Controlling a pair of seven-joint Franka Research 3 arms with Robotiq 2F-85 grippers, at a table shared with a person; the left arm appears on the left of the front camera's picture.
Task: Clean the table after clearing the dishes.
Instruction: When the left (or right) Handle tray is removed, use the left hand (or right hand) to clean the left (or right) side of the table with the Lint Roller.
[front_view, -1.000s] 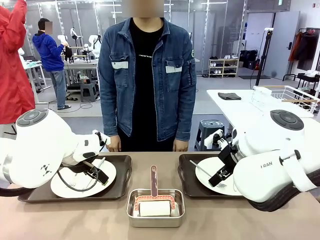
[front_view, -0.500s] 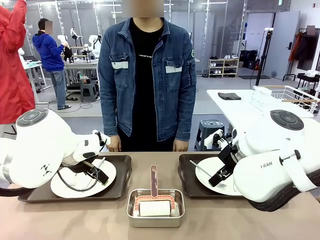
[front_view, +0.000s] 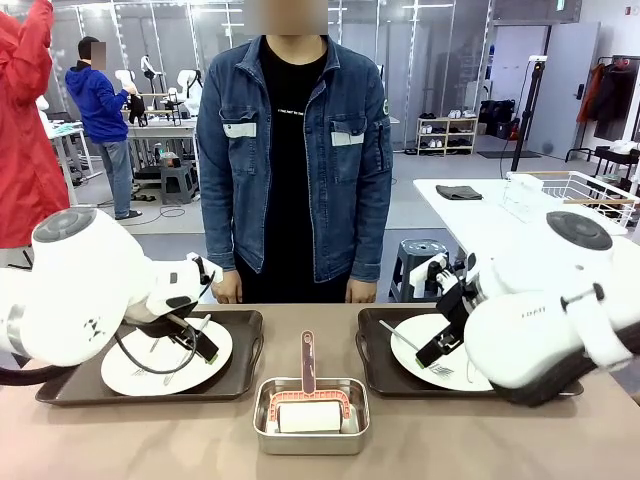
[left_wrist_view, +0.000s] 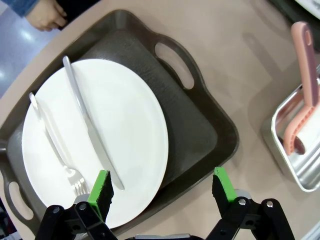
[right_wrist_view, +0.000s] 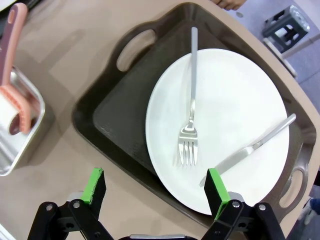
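Tan table: left tray at ten o'clock of the pan, right tray at two, each under a plate. Wrist views bare fork and knife; left gripper and right gripper hover, fingers wide, empty.

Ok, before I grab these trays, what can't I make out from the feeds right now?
Front view: right arm hides the right tray's right half.
Front view: left arm covers the left tray's left end.
Left wrist view: picture edge cuts off the steel pan.
Right wrist view: same pan, cut off too.
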